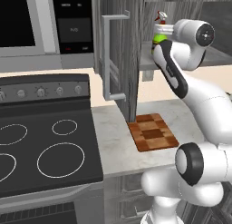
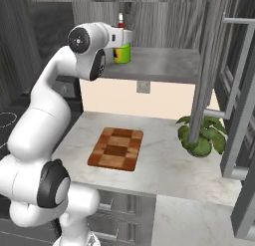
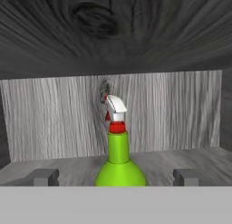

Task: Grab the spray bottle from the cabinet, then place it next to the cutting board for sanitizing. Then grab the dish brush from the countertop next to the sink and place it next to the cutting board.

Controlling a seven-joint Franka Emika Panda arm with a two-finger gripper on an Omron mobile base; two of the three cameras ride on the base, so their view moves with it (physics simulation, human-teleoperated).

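gripper (image 3: 116, 177) is wide open with the spray bottle (image 3: 118, 160) dead centre between its fingertips on the cabinet (image 3: 113, 32) shelf; I'd push in a bit, clamp the body low.

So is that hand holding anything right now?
Hand: open, holding nothing; its fingers stand either side of the green spray bottle with the red-and-white trigger, apart from it.

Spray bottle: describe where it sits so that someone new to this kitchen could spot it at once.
Look up at the open grey wood-grain cabinet above the countertop. On its grey shelf stands the spray bottle, upright, straight ahead of the open end effector. It is bright green with a red collar and white trigger head, unlike the leafy potted plant down on the countertop.
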